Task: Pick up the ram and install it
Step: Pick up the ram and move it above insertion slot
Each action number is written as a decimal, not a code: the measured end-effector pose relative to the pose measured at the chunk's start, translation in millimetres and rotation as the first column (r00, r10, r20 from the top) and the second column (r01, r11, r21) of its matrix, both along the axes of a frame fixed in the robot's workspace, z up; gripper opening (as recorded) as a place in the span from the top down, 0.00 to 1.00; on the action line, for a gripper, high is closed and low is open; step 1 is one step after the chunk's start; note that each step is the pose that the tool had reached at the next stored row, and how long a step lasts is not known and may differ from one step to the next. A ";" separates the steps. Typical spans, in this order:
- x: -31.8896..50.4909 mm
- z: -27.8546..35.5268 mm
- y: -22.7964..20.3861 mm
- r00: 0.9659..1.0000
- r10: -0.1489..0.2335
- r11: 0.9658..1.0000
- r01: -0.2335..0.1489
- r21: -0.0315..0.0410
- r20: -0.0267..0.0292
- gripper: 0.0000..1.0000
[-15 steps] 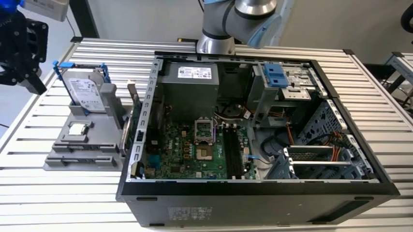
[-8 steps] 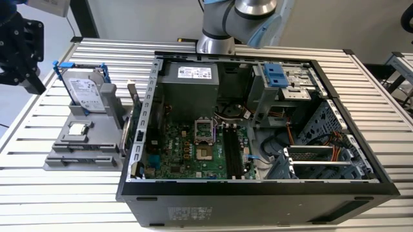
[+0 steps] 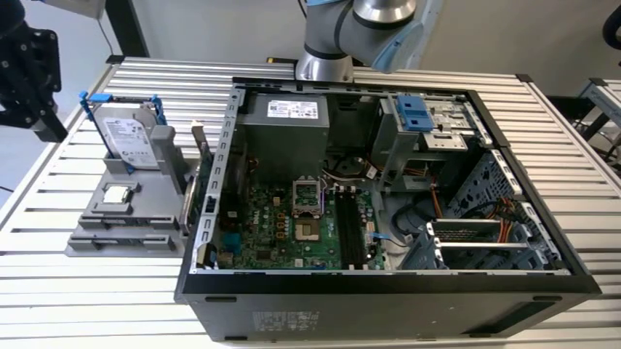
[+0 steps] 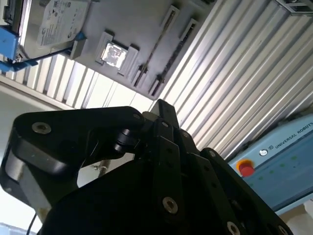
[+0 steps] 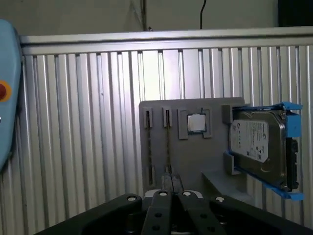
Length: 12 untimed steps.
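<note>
Two thin dark ram [image 5: 167,142] sticks stand on edge in parallel slots of a grey holder [image 5: 186,161]; in the second wrist view they are the ram [image 4: 161,46] beside the holder's square chip. In the exterior view the ram [image 3: 201,156] sits at the holder's front edge. My gripper [image 5: 169,182] hangs above the table, apart from the holder, with its black fingers pressed together and nothing between them. It also appears as the gripper [image 4: 160,105] in the second wrist view and the gripper [image 3: 43,123] at the exterior view's far left.
The holder also carries a silver hard drive [image 3: 131,134] in blue rails and a small square processor [image 3: 116,194]. An open computer case [image 3: 209,283] lies on the slatted table [image 3: 97,291], its green motherboard [image 3: 281,225] and black memory slots [image 3: 354,225] exposed. The arm's base [image 3: 325,65] stands behind the case.
</note>
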<state>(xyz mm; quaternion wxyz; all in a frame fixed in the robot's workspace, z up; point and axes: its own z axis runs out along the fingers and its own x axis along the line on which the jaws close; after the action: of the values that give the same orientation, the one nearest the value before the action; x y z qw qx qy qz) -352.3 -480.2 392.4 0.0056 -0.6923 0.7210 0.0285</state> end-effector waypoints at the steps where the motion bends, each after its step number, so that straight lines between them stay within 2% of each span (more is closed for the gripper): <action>1: 0.0 0.0 0.0 1.000 0.015 1.000 -0.015 0.000 0.001 1.00; 2: 0.1 0.0 -0.1 1.000 0.030 1.000 -0.030 0.000 0.004 1.00; 5: 0.1 0.0 0.0 0.997 0.068 0.998 -0.068 -0.001 0.020 1.00; 8: 0.1 -0.1 0.0 0.995 0.092 0.996 -0.092 -0.002 0.032 1.00; 12: 0.0 -0.6 0.0 0.995 0.094 0.996 -0.094 -0.002 0.032 1.00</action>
<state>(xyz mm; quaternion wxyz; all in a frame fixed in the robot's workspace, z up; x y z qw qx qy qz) -352.3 -480.3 391.8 0.0157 -0.7259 0.6874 0.0174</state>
